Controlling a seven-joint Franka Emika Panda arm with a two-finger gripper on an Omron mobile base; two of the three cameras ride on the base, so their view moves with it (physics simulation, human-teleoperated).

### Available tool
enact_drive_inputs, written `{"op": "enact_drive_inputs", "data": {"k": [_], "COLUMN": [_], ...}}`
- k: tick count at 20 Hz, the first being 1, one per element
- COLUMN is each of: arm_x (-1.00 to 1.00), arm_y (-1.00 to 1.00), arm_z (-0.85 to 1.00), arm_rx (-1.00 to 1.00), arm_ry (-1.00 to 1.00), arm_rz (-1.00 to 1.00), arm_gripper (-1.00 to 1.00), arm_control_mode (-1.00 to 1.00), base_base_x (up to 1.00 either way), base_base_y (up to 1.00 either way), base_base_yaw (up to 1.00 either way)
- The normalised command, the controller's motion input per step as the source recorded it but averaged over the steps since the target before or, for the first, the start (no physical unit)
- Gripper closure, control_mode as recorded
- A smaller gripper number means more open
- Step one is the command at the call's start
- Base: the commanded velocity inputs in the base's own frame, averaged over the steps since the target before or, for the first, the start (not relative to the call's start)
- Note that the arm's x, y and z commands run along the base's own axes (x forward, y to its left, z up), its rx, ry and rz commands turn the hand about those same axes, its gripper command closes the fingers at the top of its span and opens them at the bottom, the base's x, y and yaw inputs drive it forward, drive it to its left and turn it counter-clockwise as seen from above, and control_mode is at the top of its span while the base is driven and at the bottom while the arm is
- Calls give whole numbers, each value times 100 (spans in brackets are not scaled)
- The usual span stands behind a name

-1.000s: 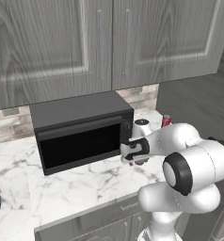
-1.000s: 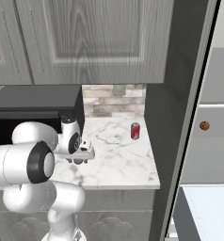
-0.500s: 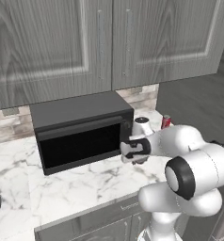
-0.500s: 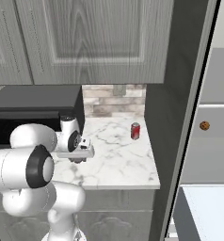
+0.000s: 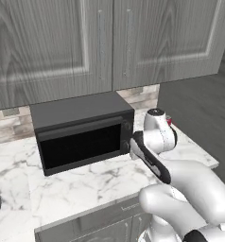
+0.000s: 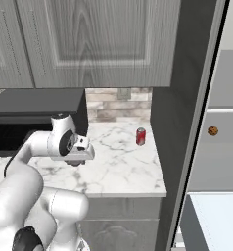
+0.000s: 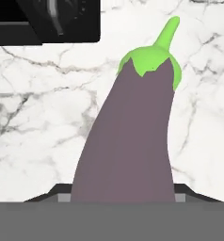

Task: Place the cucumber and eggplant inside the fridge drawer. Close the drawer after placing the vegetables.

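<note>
In the hand view the greyish-purple eggplant (image 7: pixel 132 136), with its green cap and stem, rises from between the jaws of my gripper (image 7: pixel 123 197), which is shut on its lower end. White marble counter (image 7: pixel 34 132) lies behind it. My gripper (image 5: pixel 133 147) hangs just right of the microwave's front corner, low over the counter, and the right base view has my gripper (image 6: pixel 77 160) left of the red can. A pale blue-white fridge drawer (image 6: pixel 216 220) stands open at the lower right. The cucumber is out of view.
The black microwave (image 5: pixel 81 134) stands on the counter at the gripper's left, also the microwave (image 6: pixel 35 110). A red soda can (image 6: pixel 141 137) stands near the counter's right end. The fridge (image 6: pixel 221 122) stands open beyond a dark side panel. Grey cabinets hang overhead.
The jaws have closed onto the eggplant. The arm has swung into a very different pose beside the microwave, with the hand staying low over the counter.
</note>
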Motion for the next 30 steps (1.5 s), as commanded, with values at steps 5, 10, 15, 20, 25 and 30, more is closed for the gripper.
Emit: {"op": "enact_drive_inputs", "data": {"k": [5,10,15,20,25,30], "arm_x": [-57,-49,-17,0,-17,-60], "arm_y": [-13,-9,4,19,2,0], "arm_z": [100,88,25,0,-2,-7], "arm_rx": [0,0,0,-2,0,0], "arm_ry": [-14,-9,-4,0,-2,-9], "arm_rz": [0,0,0,0,0,0], "arm_gripper": [100,100,100,100,100,100], "arm_control_mode": [-100,-100,-100,-100,-100,-100], "base_base_x": [0,0,0,0,0,0], "base_base_y": [0,0,0,0,0,0], "base_base_yaw": [0,0,0,0,0,0]}}
